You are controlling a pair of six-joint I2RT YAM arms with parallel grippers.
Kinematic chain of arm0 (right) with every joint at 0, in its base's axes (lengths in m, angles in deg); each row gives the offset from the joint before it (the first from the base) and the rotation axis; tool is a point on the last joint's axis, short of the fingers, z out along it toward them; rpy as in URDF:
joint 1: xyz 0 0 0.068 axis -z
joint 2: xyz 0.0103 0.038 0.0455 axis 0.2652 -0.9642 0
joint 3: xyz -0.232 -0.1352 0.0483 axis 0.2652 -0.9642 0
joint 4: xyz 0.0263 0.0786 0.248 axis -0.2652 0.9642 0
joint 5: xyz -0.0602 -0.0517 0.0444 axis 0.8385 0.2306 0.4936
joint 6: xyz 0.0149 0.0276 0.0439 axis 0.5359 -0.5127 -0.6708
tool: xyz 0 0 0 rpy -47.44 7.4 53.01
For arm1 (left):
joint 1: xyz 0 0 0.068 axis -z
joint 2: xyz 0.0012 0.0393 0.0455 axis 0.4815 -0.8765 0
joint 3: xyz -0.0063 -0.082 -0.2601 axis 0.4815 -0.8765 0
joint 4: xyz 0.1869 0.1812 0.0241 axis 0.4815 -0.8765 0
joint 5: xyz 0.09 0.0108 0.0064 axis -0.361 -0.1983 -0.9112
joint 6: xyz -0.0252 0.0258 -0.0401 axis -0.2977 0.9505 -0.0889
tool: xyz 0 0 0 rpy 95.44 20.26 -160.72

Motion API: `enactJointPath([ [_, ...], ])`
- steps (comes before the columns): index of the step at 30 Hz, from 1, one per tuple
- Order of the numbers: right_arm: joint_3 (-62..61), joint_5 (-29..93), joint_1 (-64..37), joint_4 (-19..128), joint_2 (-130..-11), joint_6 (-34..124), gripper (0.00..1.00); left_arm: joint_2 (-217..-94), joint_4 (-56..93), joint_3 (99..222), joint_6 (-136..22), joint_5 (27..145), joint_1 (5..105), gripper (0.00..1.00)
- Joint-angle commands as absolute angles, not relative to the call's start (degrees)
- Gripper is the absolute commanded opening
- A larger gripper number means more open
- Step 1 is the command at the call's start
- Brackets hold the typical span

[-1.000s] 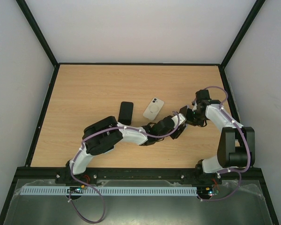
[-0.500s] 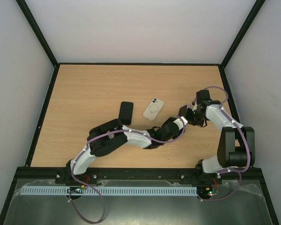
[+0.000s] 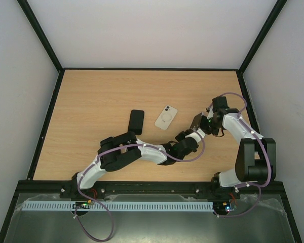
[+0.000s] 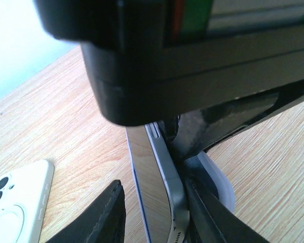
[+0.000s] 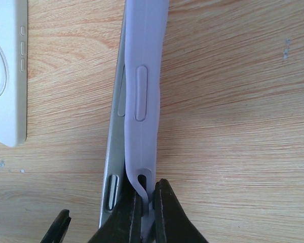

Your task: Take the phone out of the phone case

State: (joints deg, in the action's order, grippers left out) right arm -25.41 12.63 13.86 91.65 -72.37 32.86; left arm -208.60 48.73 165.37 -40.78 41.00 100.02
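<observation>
Two arms meet right of the table's middle in the top view. The left gripper (image 3: 188, 134) reaches in from the near left and the right gripper (image 3: 205, 126) from the right. The phone (image 3: 195, 121) stands on edge between them, above the table (image 3: 91, 101). A white case (image 3: 165, 117) and a black slab (image 3: 136, 121) lie flat further left, near but apart.

From the left wrist, the phone's silver edge runs up the centre, and the pale phone case (image 4: 219, 178) bulges away on its right. One dark finger (image 4: 105, 215) stands left of the glass with a strip of wood showing between them. The other finger seems pushed in on the right, between phone and case. The jaws straddle the phone but are not clamped on it.

From the right wrist, the right fingers (image 5: 164, 212) are pinched tight on a thin flap of the lavender case at its near end. The phone has peeled off along the left side there, while the far end looks seated.

The step in hand seems to be the left gripper closing on the bare phone. It should catch glass and back only, with no case lip between the pads, and close squarely. Then it should draw the phone leftward out of the shell while the right holds firm. A hard tug could slip that thin flap free.
</observation>
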Motion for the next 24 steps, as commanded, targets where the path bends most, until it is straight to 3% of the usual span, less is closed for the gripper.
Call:
enactJointPath([
  [1, -25.6, 11.5, 13.7, 95.0, -70.3, 34.1, 0.02, -210.4, 47.7, 165.1, -41.5, 34.8, 98.2, 0.34],
  [5, -25.6, 11.2, 13.7, 95.0, -69.9, 34.2, 0.02, -210.8, 45.5, 165.8, -44.0, 34.5, 97.5, 0.43],
  [24, -25.6, 15.6, 13.7, 92.5, -70.1, 35.6, 0.02, -206.0, 46.5, 161.6, -49.9, 36.3, 95.6, 0.03],
])
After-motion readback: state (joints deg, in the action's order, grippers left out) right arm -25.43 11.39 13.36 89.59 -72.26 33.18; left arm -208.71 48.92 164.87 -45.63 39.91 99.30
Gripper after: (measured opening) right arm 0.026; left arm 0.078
